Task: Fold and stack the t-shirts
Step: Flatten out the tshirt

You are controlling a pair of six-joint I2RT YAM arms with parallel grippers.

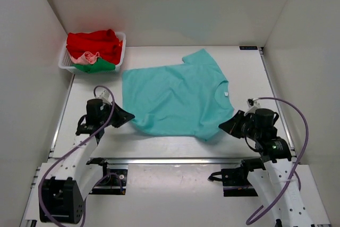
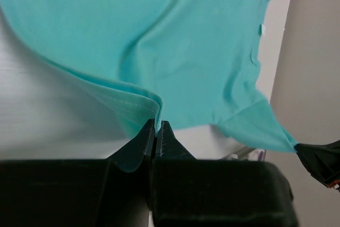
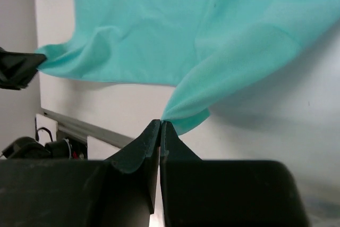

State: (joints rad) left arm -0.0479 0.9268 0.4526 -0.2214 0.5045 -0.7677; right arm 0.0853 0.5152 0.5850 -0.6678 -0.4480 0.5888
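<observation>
Teal t-shirt (image 1: pixel 175 97) spread flat mid-table (image 1: pixel 159 59), long axis running left-right: collar toward right, hem toward left, one sleeve pointing to far edge. Left gripper (image 1: pixel 129 116) closed tight, pinching near hem corner, cloth there raised. Right gripper (image 1: pixel 223 126) closed tight, pinching near sleeve tip. Red, pink, green t-shirts (image 1: pixel 95 46) heaped in white basket (image 1: pixel 64 63), far-left corner.

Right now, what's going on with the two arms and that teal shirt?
Both arms hold the teal t-shirt, spread on the table. The left claw is shut on its near hem corner, the right claw on its near sleeve. The red shirt, pink shirt and green shirt sit piled in the white basket at the far left.
</observation>
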